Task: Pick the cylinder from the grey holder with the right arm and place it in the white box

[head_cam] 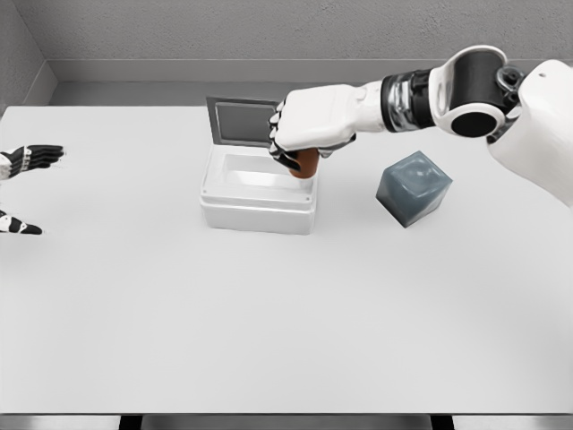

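Key relation: the cylinder (306, 163) hangs in the right robot hand (300, 134), over the right rear part of the white box (258, 193); the open cavity lies straight below and slightly to the left of it.
Cylinder axis: roughly upright, brown lower end pointing down toward the cavity; the upper part is hidden inside the fingers.
Right robot hand: fingers curled around the cylinder, holding it from above and the side, with the arm reaching in from the right.
Height over box: the lower end appears close to the rim, but whether it touches the rim cannot be told.
Left robot hand (25, 161): at the far left edge of the desk (286, 331), fingers spread and holding nothing, well apart from the box.
Nearer hand: the right one, already over the target.
Box lid (242, 121): stands open behind the cavity, just behind the hand; a drift backward could catch it.
Grey holder (414, 186): sits on the desk to the right of the box, under the forearm line, empty on top as far as seen.
Likely next need: a small shift left and a lowering before letting go.
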